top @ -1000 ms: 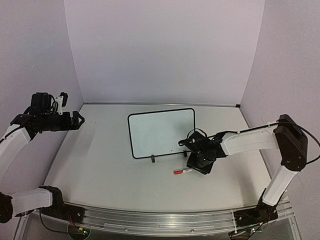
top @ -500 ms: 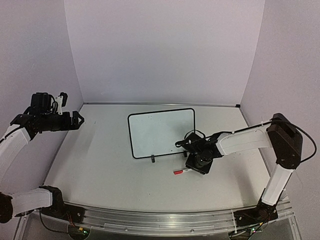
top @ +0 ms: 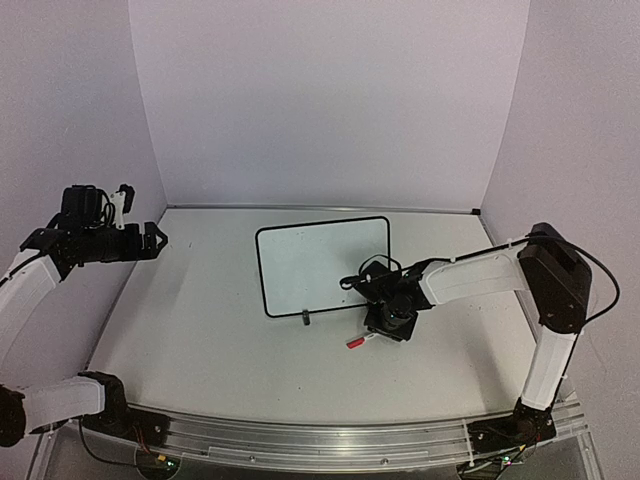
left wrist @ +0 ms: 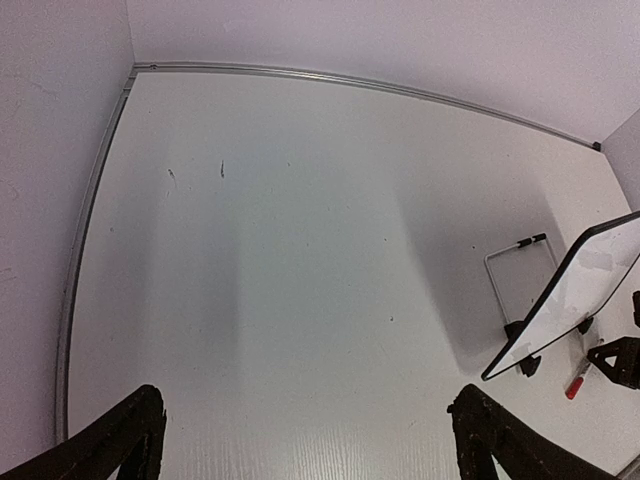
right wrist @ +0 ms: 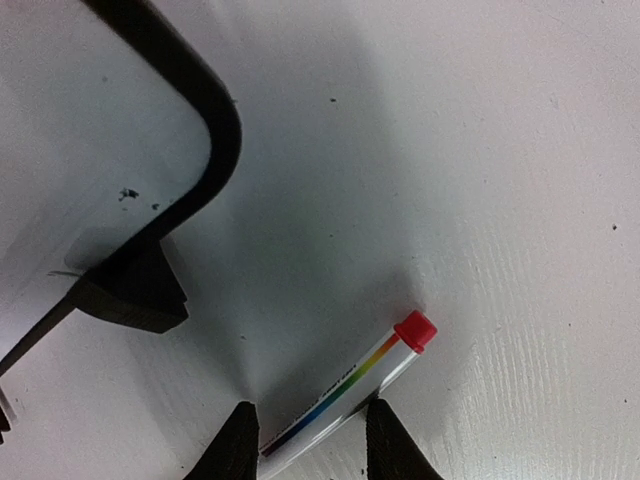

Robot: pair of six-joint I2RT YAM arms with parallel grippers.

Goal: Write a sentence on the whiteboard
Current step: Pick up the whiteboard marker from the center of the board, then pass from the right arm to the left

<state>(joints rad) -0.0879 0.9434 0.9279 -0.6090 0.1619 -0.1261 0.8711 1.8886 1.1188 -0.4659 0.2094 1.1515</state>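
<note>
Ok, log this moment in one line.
left tool: open, raised, empty | right tool: astride marker on table, grip unclear | whiteboard: standing, blank

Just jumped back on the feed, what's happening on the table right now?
The right end effector is down at the table, fingers straddling the red-capped marker lying near the whiteboard; a firm grip isn't clear yet. The whiteboard stands on its feet with no writing I can make out. The left end effector hangs open, off left.

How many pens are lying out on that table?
1. The red-capped marker lies on the table in front of the whiteboard's lower right corner, between the right gripper's fingers. Another could be hidden under that arm.
</note>
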